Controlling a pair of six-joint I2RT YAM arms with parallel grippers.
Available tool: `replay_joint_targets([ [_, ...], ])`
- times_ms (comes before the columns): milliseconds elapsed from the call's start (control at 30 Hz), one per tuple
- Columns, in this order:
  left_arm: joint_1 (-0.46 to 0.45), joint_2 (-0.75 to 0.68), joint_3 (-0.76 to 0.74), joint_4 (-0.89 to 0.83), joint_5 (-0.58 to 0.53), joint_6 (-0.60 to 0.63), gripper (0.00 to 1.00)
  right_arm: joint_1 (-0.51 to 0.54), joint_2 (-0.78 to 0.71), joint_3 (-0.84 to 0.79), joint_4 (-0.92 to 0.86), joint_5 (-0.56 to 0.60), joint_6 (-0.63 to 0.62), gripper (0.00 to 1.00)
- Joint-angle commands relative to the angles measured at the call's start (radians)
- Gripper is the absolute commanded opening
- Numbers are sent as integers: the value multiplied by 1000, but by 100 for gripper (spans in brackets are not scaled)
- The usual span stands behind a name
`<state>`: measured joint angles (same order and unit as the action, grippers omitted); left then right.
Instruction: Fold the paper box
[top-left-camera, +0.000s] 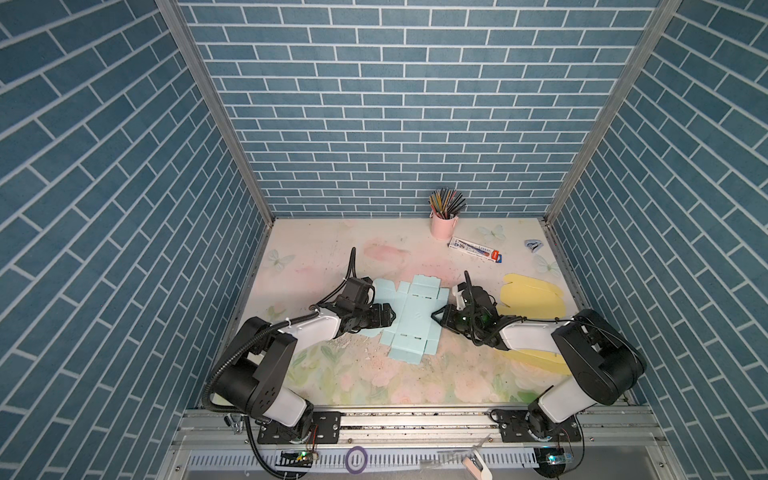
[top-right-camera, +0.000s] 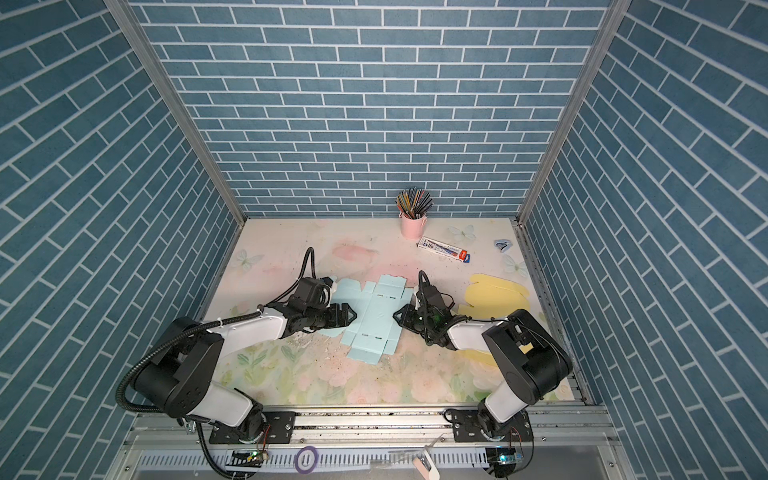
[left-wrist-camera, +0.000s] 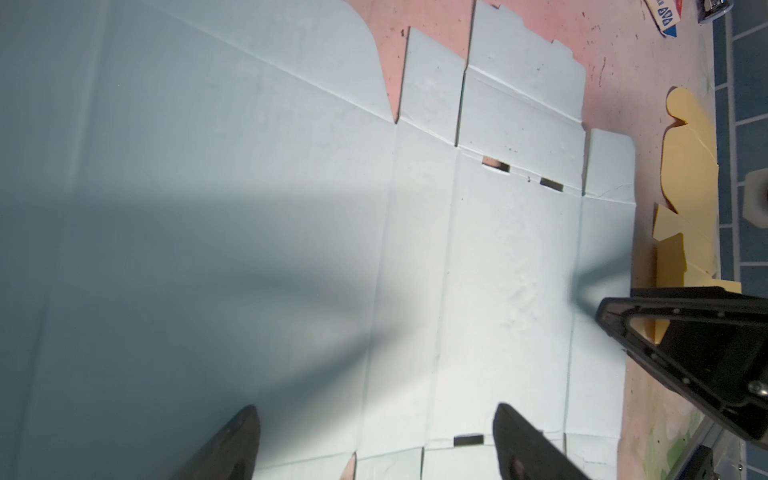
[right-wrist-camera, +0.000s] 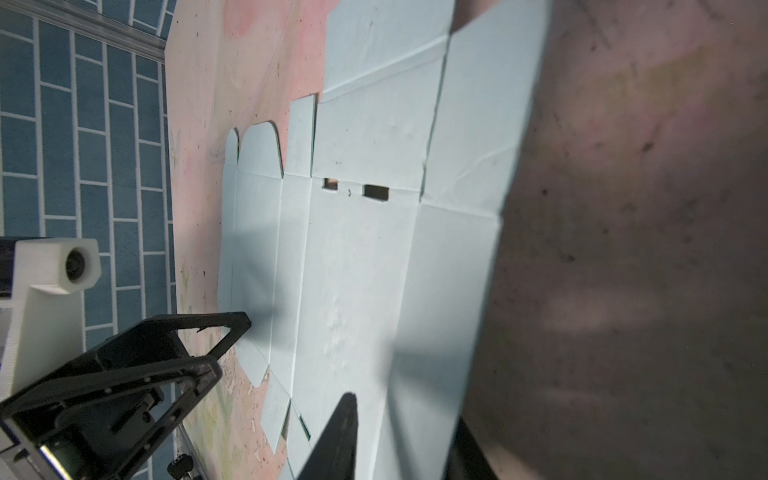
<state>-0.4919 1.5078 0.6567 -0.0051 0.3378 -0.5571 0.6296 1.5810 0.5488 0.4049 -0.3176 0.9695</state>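
My left gripper (left-wrist-camera: 376, 409) gapes over the flat paper box (left-wrist-camera: 249, 208); my right gripper (right-wrist-camera: 405, 411) straddles its edge, grip unclear.

Nothing reads clearly: the white-and-blue carton (top-left-camera: 476, 249) near the pink pencil cup (top-left-camera: 444, 226) carries print too small to make out, and the left wrist view shows only cropped, inverted blue letters on it.
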Motion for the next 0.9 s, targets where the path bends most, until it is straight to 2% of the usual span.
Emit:
replay_joint_targets([
  [0,-14,-2,-53,-108,-15,-38,89,-6,17,26,23,-19,25,26],
  [200,-30,-27,-68,-113,-22,-54,89,-22,27,30,23,-33,18,16],
  [467,-39,-70,-77,-112,-18,-74,89,-44,37,44,12,-52,3,7],
  [867,-35,-128,19,-211,-1,-17,89,-59,74,52,37,-73,-3,3],
])
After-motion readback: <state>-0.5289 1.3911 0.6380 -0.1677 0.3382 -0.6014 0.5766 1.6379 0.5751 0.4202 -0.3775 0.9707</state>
